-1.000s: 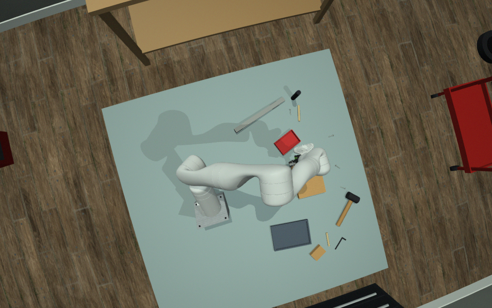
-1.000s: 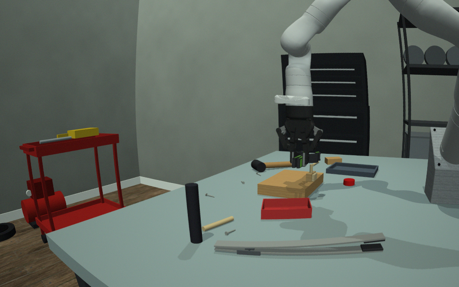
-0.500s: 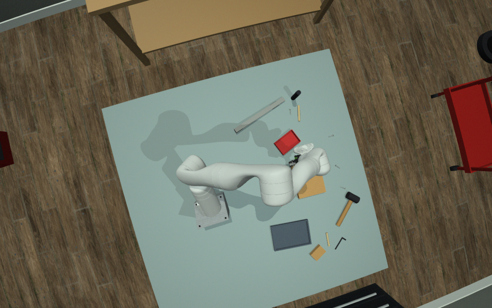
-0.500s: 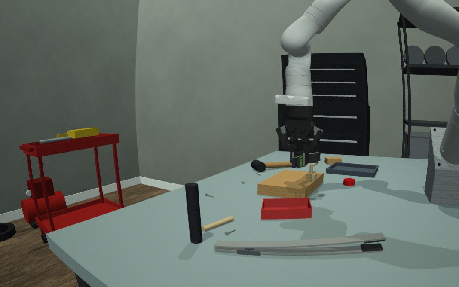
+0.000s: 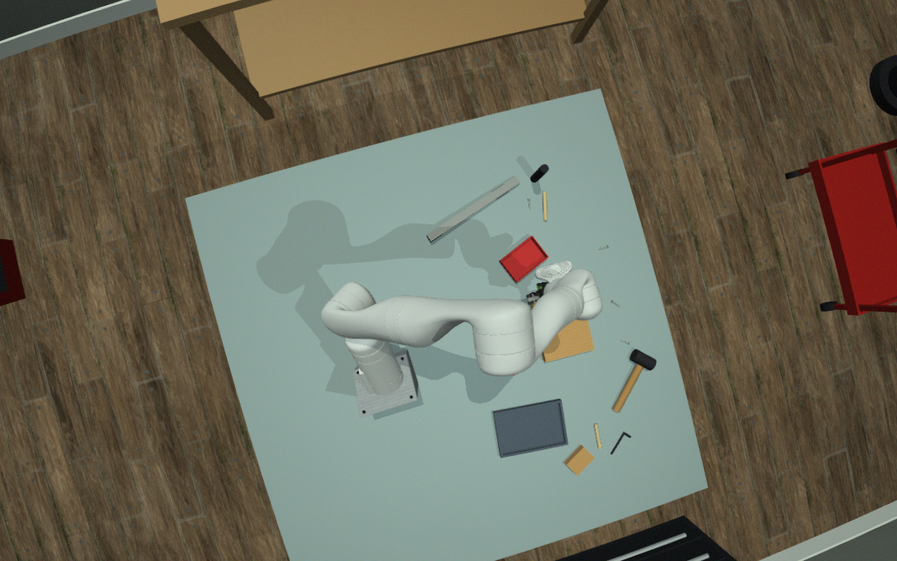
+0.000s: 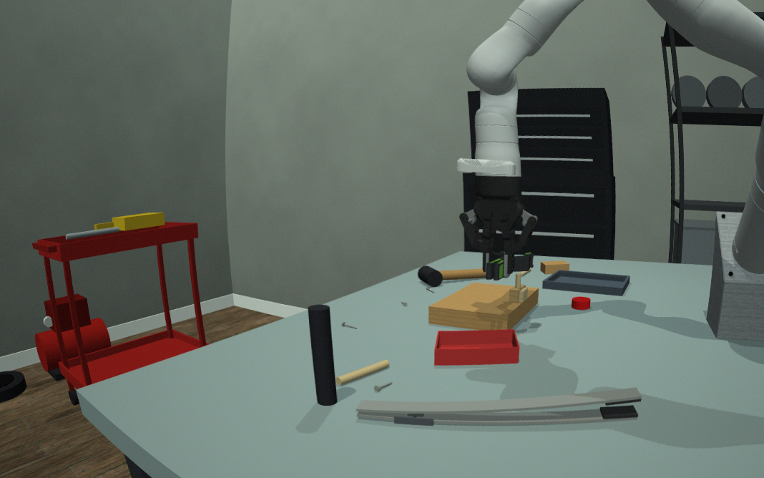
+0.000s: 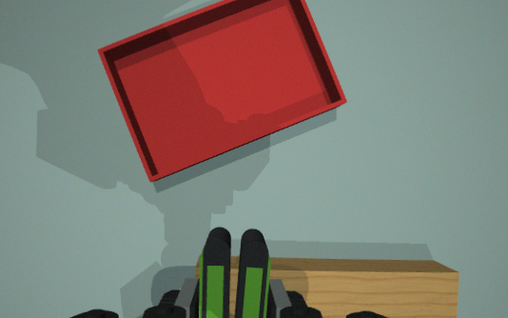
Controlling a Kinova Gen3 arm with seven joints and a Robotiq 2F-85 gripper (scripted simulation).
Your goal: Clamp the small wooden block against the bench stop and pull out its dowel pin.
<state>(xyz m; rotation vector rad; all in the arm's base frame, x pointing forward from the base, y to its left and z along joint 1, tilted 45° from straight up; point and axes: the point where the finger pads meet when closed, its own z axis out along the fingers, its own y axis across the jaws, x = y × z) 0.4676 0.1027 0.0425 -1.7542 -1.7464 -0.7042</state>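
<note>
My gripper (image 6: 498, 271) (image 7: 233, 303) points down above the bench board (image 6: 470, 300) (image 5: 569, 343) (image 7: 381, 295). Its fingers seem shut on the spring clamp's two handles. The black and green clamp (image 6: 496, 267) (image 7: 215, 290) lies level between them, handle ends towards the red tray. Its dark jaw end (image 6: 523, 261) shows behind the fingers, above the wooden block. The small block (image 6: 514, 293) is at the board's edge with its dowel pin (image 6: 518, 280) standing upright. The stop is hard to tell from the block here, and I cannot tell whether something loose lies between them.
A red tray (image 5: 523, 259) (image 6: 476, 355) (image 7: 228, 86) stands beside the board. A long grey tool (image 5: 473, 210) (image 6: 484, 404), an upright black cylinder (image 6: 322, 355), dowels and screws lie beyond it. A mallet (image 5: 632, 383), dark tray (image 5: 529, 427), hex key (image 5: 618, 443) and red cap (image 6: 581, 303) lie around.
</note>
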